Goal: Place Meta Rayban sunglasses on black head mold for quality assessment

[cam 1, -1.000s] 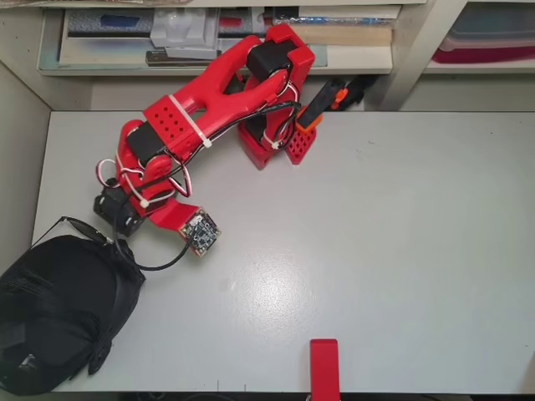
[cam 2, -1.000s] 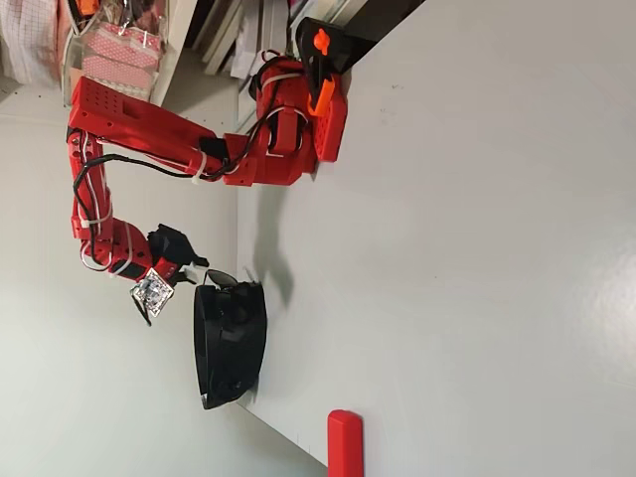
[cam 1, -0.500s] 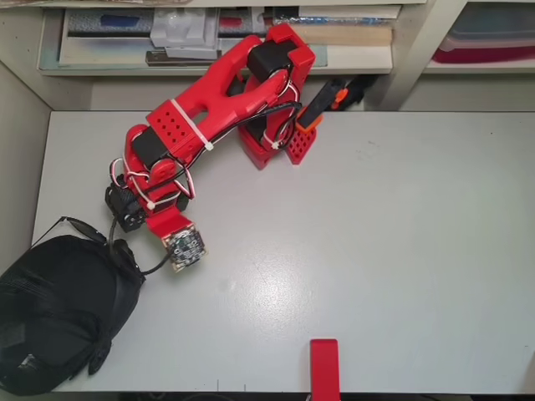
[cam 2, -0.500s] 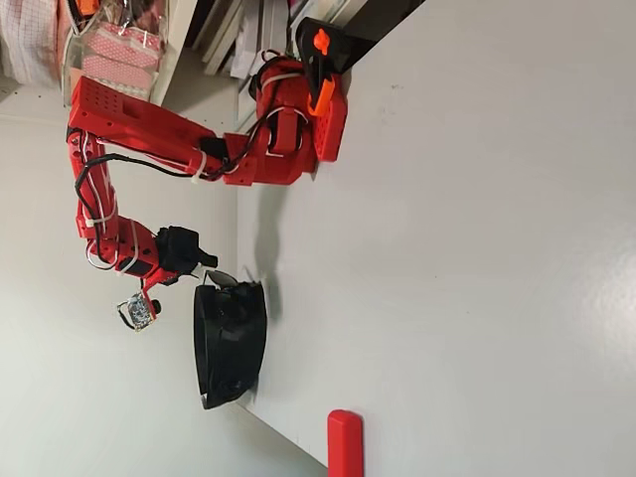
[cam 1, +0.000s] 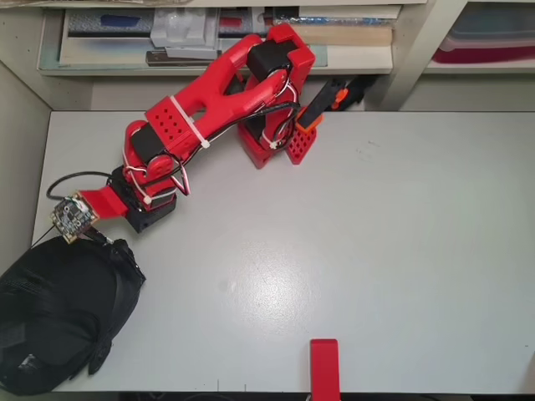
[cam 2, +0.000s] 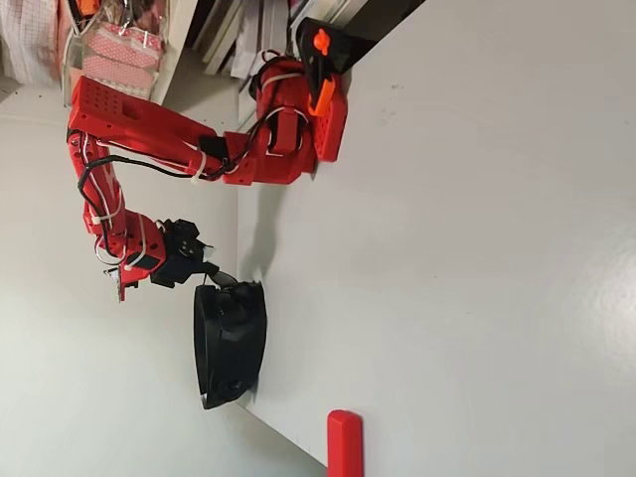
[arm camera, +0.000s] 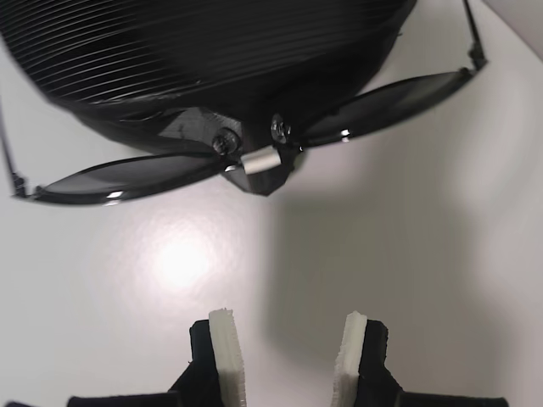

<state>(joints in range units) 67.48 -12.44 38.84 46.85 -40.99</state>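
Overhead view: the mold (cam 1: 58, 322) is seen at the table's left edge, the arm beside it. Wrist view: the glasses (arm camera: 246, 157) are seated against the mold; the gripper (arm camera: 288, 352) is held apart, empty (light, fragile frames, best gripped at the bridge).

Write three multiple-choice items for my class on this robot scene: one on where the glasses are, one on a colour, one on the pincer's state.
1. Where do the sunglasses sit?
A. On the black head mold
B. Between the pincer's fingers
C. On the shelf

2. What colour is the arm?
A. Blue
B. Red
C. Yellow

3. How is the pincer?
A. Shut on the sunglasses
B. Shut on a cable
C. Open, holding nothing

Answers:
1 A, the wrist view shows the lenses against the mold.
2 B, the overhead view shows its red links.
3 C, bare table shows between its pale fingers.
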